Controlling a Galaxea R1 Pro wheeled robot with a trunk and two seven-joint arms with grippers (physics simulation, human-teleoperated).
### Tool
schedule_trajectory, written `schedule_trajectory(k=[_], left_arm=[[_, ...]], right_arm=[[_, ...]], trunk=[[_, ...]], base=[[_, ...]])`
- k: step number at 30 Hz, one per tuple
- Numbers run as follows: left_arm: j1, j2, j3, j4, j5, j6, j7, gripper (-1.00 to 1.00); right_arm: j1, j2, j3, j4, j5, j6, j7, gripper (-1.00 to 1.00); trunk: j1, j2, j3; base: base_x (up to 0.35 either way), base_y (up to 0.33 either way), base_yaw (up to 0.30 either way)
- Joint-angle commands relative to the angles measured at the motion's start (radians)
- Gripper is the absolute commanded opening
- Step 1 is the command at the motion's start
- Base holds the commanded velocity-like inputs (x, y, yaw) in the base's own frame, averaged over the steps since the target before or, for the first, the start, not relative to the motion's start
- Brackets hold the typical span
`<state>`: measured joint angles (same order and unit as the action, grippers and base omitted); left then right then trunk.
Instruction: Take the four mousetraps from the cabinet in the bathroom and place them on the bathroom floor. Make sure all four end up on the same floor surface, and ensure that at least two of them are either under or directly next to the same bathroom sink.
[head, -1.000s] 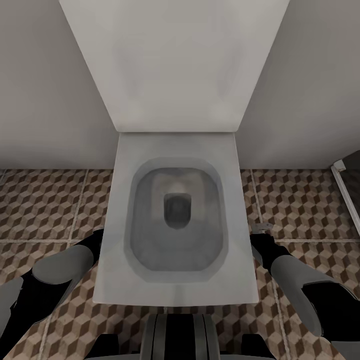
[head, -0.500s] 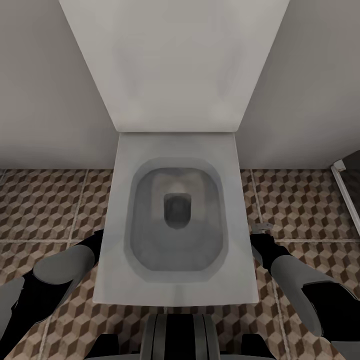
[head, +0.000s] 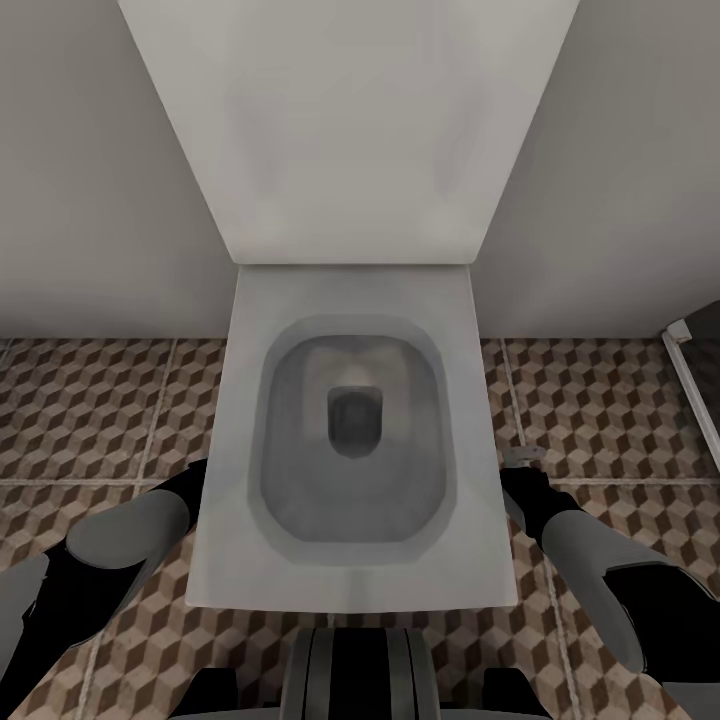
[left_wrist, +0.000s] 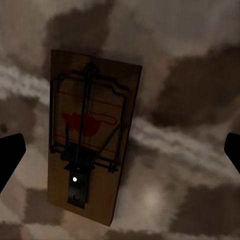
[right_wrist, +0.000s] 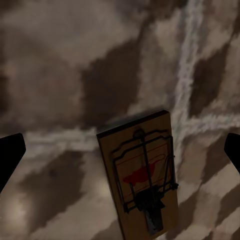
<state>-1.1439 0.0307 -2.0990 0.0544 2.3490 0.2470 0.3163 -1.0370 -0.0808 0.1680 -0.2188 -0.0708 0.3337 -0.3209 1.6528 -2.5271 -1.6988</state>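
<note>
Looking down both wrist cameras, a mousetrap is seen lying flat on the patterned bathroom floor (head: 80, 400) under each arm. One mousetrap (left_wrist: 90, 135) sits below the left gripper (left_wrist: 120, 150), whose dark fingertips (left_wrist: 10, 155) are spread wide at the frame edges with nothing between them. A second mousetrap (right_wrist: 142, 175) lies under the right gripper (right_wrist: 120, 150), also wide open and empty, beside a pale grout line (right_wrist: 187, 65).

From the head view, both arms are hung low on either side of a white toilet (head: 350, 430), the left forearm (head: 120, 540) and right forearm (head: 590, 550) angled toward the tiles. No sink or cabinet is shown in these frames, so whether these two traps count as next to a sink can't be judged.

Handling-wise, each trap is judged light, stiff and thin: a small wooden slab with a wire spring bar on top. Since it lies flush with the tile, a grip across the long wooden edges would probably be safest, with the wire frame and dark bait plate avoided, as a pinch there could slip or tilt it. Sliding on the smooth tile is a likely nuisance.

Compared with the head views from a second and half a second back, nothing has shifted: toilet, arms and floor are matched exactly, so the robot is taken to be paused.
</note>
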Motion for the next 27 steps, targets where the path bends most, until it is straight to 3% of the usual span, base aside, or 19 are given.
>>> schedule_trajectory(k=[1, 27], left_arm=[[0.0, 0.0, -0.009, 0.0, 0.007, 0.004, 0.003, 1.0], [0.0, 0.0, -0.007, 0.0, 0.007, 0.005, 0.003, 1.0]], right_arm=[[0.0, -0.001, 0.008, -0.002, -0.007, 0.007, -0.004, 1.0], [0.0, -0.001, 0.008, -0.002, -0.007, 0.007, -0.003, 1.0]], trunk=[[0.0, 0.0, 0.0], [0.0, 0.0, 0.0]], base=[[0.0, 0.0, 0.0], [0.0, 0.0, 0.0]])
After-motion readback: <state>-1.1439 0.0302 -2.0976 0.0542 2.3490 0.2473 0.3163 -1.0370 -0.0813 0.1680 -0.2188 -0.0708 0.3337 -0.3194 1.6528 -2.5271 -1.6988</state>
